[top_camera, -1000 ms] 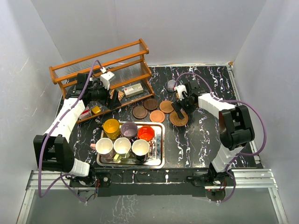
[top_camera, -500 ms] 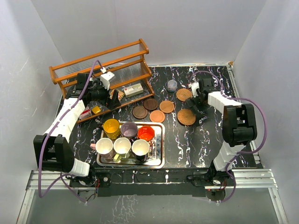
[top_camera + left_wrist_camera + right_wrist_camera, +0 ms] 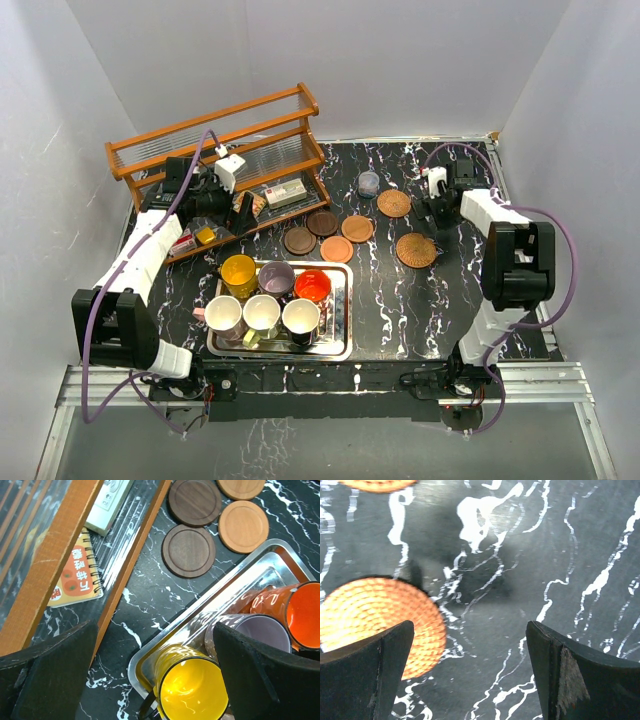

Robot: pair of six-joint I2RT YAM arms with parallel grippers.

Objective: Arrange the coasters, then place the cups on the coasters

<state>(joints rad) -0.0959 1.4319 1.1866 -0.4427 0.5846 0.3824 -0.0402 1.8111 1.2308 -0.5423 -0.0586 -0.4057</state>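
Nearby, the rack (image 3: 55,555) lies below and beside one finger of the left gripper (image 3: 150,655). Its wide, empty jaws frame a tray (image 3: 215,602) of cups (image 3: 190,695), with dark coasters (image 3: 189,550) beyond. The right gripper (image 3: 470,645) gapes wide over bare marble, holding nothing, with a woven coaster (image 3: 375,615) beside one finger.

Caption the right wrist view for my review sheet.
Open right gripper over black marbled table, woven orange coaster beside one finger.

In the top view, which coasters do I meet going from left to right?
near dark coaster, far dark coaster, near smooth orange coaster, far smooth orange coaster, far woven coaster, near woven coaster
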